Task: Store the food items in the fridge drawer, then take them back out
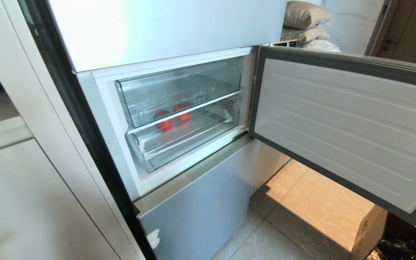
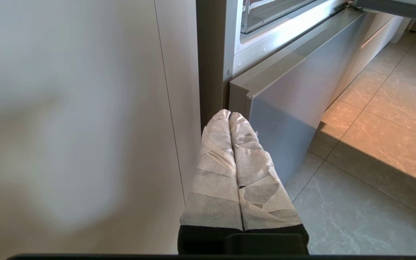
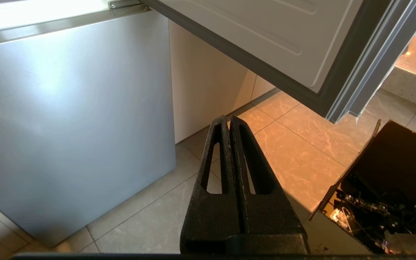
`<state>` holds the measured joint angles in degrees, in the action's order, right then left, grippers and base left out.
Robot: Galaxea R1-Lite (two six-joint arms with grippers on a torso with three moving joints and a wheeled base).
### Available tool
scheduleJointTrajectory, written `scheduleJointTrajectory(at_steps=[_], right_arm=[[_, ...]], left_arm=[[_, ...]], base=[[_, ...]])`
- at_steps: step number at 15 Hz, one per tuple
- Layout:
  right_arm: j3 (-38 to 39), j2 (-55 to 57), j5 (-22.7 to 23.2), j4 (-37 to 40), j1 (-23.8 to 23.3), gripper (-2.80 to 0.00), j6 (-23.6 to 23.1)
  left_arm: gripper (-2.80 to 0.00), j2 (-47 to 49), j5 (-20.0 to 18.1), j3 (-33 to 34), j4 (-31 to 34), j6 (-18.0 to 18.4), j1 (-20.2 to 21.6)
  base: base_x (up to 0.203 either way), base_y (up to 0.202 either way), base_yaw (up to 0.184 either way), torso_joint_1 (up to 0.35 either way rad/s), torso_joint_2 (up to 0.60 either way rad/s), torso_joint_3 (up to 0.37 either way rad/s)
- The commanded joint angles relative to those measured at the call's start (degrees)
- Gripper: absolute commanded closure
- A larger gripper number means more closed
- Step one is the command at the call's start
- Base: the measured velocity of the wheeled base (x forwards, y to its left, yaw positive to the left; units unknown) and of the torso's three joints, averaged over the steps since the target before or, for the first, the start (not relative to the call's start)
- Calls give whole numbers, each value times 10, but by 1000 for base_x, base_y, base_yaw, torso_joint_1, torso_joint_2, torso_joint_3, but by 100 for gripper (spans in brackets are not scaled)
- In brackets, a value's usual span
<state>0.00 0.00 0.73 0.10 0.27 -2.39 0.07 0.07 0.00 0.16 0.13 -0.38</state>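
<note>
The fridge drawer (image 1: 190,133), a wide, shallow clear-plastic tray with a ribbed floor, sat pushed in beneath a taller clear drawer (image 1: 179,90), beside the open grey-rimmed white fridge door (image 1: 345,130). Two small round red food items (image 1: 164,121) showed through its plastic. They looked light and firm, perhaps prone to rolling; best pinched across the middle. The left gripper (image 2: 229,115), tape-wrapped, hung low by the fridge with jaws pressed together, empty. The black right gripper (image 3: 228,119) was likewise closed and empty
</note>
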Motion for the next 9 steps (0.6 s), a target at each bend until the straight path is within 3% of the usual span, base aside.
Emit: scheduleJointTrajectory(at_steps=[1,5,9], right_arm=[[0,1,-3,0,0,0,2],[0,1,-6,0,0,0,19],[0,0,-6,-2,0,0,20]], left_arm=[[0,0,0,0,0,0,0],[0,0,0,0,0,0,0],[0,0,0,0,0,0,0]], base=[[0,0,0,0,0,0],[0,0,0,0,0,0],[4,-6,142,0,3,4]])
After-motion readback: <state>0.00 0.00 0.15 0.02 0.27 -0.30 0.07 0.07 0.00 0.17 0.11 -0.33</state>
